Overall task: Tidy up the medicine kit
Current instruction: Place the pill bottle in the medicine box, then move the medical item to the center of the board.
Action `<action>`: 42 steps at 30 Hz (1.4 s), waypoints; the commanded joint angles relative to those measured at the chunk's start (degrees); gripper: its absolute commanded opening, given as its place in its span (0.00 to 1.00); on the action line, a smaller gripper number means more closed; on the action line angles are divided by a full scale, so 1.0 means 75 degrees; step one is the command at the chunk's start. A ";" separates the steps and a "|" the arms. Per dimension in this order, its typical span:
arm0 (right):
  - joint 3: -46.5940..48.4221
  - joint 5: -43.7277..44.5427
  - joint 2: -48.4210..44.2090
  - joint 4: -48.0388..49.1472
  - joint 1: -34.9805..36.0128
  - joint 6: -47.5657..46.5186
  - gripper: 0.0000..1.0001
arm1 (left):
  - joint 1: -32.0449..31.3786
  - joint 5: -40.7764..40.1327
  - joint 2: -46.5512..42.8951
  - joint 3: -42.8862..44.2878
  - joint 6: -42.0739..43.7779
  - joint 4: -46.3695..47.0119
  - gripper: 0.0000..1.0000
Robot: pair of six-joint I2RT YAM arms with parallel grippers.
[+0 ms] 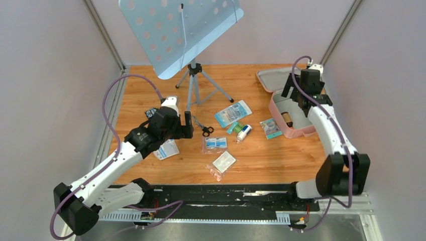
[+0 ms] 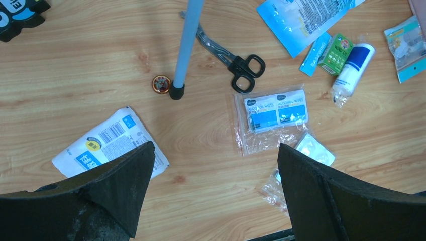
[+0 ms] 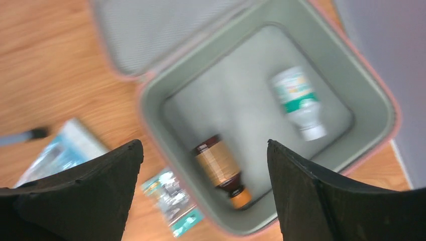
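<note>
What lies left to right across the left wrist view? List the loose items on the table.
Black box, barcode packet, scissors, wipes bag, white tube, clear packet at the right edge.

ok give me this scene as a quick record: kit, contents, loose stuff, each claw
kit: medicine kit open, lid laid back, right side of the table
inside: brown bottle and white bottle, both lying down
loose on table: scissors, alcohol wipes bag, green box, blue-white pouch
left claw: open, empty, above the table beside the wipes bag
right claw: open, empty, above the kit
</note>
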 commanded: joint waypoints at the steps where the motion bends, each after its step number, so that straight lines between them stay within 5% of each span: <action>1: -0.0844 -0.1135 -0.1390 0.0099 0.1126 0.0274 0.90 | -0.0035 0.0122 0.0067 -0.0030 -0.0113 0.0302 1.00; 12: -0.2897 -0.2116 -0.1089 0.0161 0.1921 0.1488 0.88 | -0.0034 0.0176 -0.0017 0.0021 0.0177 0.0390 1.00; 21: -0.2557 -0.1342 0.0505 0.0628 0.1917 0.1218 0.84 | -0.0341 0.0383 0.0001 -0.0050 0.0594 0.0673 1.00; 29: -0.2313 -0.1002 0.0844 0.1031 0.1895 0.1259 0.81 | -0.1502 0.0604 0.1089 0.0096 0.0765 0.1648 1.00; 42: -0.2919 -0.2567 0.0753 0.1183 0.2754 0.1994 0.76 | -0.1534 0.0585 0.1364 0.0261 0.0862 0.2030 1.00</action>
